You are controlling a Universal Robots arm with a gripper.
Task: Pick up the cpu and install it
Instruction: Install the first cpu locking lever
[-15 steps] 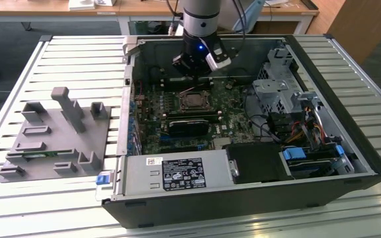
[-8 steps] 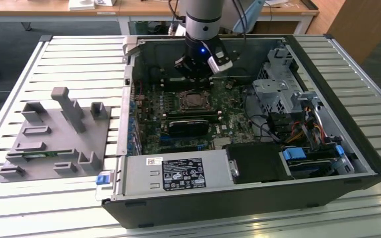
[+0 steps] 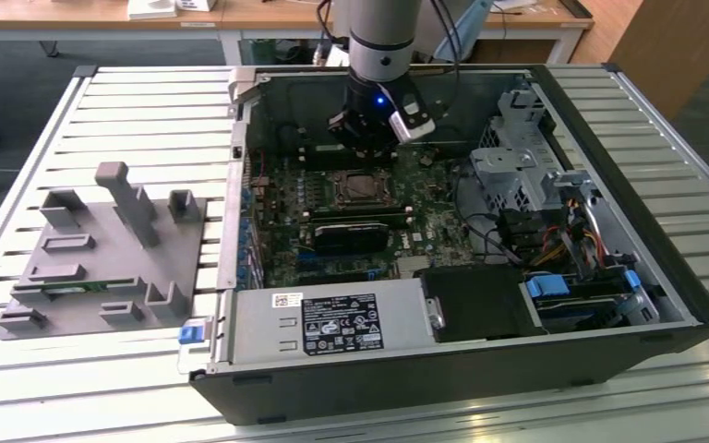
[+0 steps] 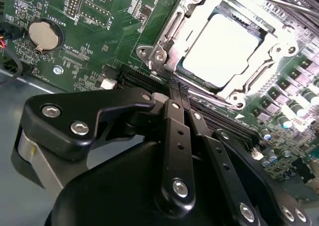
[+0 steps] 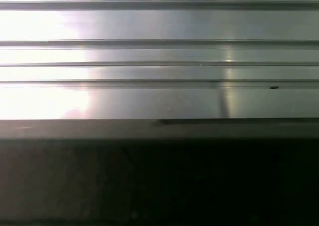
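The cpu (image 4: pixel 222 49), a flat square chip with a shiny silver top, lies inside the metal socket frame (image 4: pixel 164 47) on the green motherboard (image 4: pixel 99 27). In the exterior view the cpu (image 3: pixel 357 187) sits in the middle of the board, inside the open computer case (image 3: pixel 453 369). My gripper (image 3: pixel 364 152) hangs just above the board, a little beyond the socket toward the case's far wall. In the second wrist view its black fingers (image 4: pixel 175 116) meet at the tips, and my gripper (image 4: pixel 177 89) holds nothing; it is apart from the cpu.
A black cooler block (image 3: pixel 348 235) and a power supply (image 3: pixel 330 323) lie nearer in the case. Drive cages and cables (image 3: pixel 552 212) fill the exterior view's right. A grey fixture tray (image 3: pixel 96 258) stands on the slatted table (image 5: pixel 159 52) at the exterior view's left. A coin battery (image 4: pixel 44 34) sits on the board.
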